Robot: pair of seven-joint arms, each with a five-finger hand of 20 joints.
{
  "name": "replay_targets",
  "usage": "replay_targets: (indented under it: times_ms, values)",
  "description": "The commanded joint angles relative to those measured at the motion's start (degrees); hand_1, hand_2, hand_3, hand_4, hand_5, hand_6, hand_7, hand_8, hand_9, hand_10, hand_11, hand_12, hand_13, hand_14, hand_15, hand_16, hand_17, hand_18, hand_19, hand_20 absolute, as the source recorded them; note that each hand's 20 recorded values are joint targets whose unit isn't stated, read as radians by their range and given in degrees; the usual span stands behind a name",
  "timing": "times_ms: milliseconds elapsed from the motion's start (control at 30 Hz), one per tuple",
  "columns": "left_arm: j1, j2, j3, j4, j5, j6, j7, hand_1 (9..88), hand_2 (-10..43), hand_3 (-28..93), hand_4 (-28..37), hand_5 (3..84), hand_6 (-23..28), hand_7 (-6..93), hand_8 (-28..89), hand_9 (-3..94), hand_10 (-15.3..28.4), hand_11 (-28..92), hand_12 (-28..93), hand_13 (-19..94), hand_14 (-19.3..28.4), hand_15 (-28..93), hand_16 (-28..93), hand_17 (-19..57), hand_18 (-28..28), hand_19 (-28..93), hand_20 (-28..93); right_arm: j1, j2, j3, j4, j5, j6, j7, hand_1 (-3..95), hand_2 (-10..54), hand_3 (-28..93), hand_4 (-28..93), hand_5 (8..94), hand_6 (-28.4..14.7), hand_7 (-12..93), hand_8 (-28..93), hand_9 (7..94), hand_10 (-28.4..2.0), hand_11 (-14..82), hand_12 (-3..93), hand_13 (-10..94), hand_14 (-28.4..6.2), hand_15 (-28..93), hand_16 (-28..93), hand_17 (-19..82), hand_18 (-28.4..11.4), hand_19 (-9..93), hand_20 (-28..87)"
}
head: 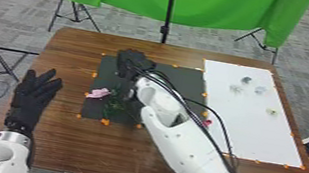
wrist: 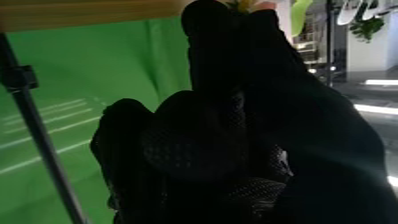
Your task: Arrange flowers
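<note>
Pink flower (head: 97, 92) lies near nine o'clock on the dark mat (head: 185, 84), greenery (head: 113, 106) beside it; a red flower (head: 208, 122) sits near four. I've got my right hand (head: 134, 62) near eleven, but can't tell its grip; my left hand (head: 34, 95) is open, toward the table's (head: 78, 147) nine.

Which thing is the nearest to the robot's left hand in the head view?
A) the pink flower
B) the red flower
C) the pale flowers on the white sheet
A: the pink flower lies at the left side of the dark mat, the side facing the left hand.
</note>
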Motion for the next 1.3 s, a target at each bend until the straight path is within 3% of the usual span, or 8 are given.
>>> replay_targets:
  times_ms: [33,700,1033,1167,1300]
  values:
    - [0.1,0.03,0.74,0.01,0.06,-0.87,0.0,13.5,22.4,58,-28.3,40.5,4.3,4.5,-6,40.3,11.2,17,10,31,12.1,9,3,6.1,10.6,2,20,1.3,-4.1,2.5,3.0,-5.3,-1.7,-2.0,63.3,-9.5,62,-17,80.1,-2.8,17,11,92.5,-9.6,7.2,38.4,92,-2.1,62,35,67,-10.8,93,62]
    - [-0.2,-0.16,0.84,0.18,0.29,-0.91,-0.29,14.8,19.0,57,-28.3,42.0,4.6,4.6,-6,42.7,11.6,17,11,32,12.3,9,3,6.0,10.7,2,20,0.1,-7.3,6.1,6.3,-9.9,-5.2,-4.1,61.5,-9.5,58,-16,75.2,-1.5,15,7,90.4,-10.1,5.7,35.4,91,-1.9,61,34,67,-10.5,93,61]
    - [-0.3,-0.26,0.71,0.33,0.43,-1.24,-0.51,14.2,17.9,58,-28.3,41.7,4.6,4.8,-6,42.2,11.6,17,11,32,12.3,9,3,5.9,10.7,1,20,0.1,-6.7,5.7,5.8,-8.9,-6.2,-3.5,57.6,-9.5,57,-16,73.1,-1.5,15,6,89.1,-11.1,11.1,31.6,92,-2.1,60,34,67,-10.7,93,60]
    - [0.0,-0.41,0.55,0.21,0.4,-1.48,-0.57,14.4,17.3,58,-28.3,41.9,4.9,4.5,-6,42.9,12.0,17,11,32,13.1,9,3,5.8,10.9,1,20,0.5,-4.9,4.5,4.2,-6.8,-6.6,-2.1,56.5,-9.5,56,-16,72.2,-1.1,15,6,88.1,-11.2,13.4,29.6,92,-2.1,60,34,67,-10.6,93,59]
    - [1.0,-0.65,0.09,-0.25,0.37,-1.11,-0.67,15.2,17.2,57,-28.3,42.3,5.5,4.2,-6,44.5,13.1,17,11,33,14.5,9,3,5.8,11.2,2,20,2.5,0.9,1.2,-1.5,0.1,-5.9,0.7,54.4,-9.5,57,-17,71.2,-0.7,16,5,87.2,-11.0,15.1,27.7,92,-2.0,60,34,67,-10.6,93,59]
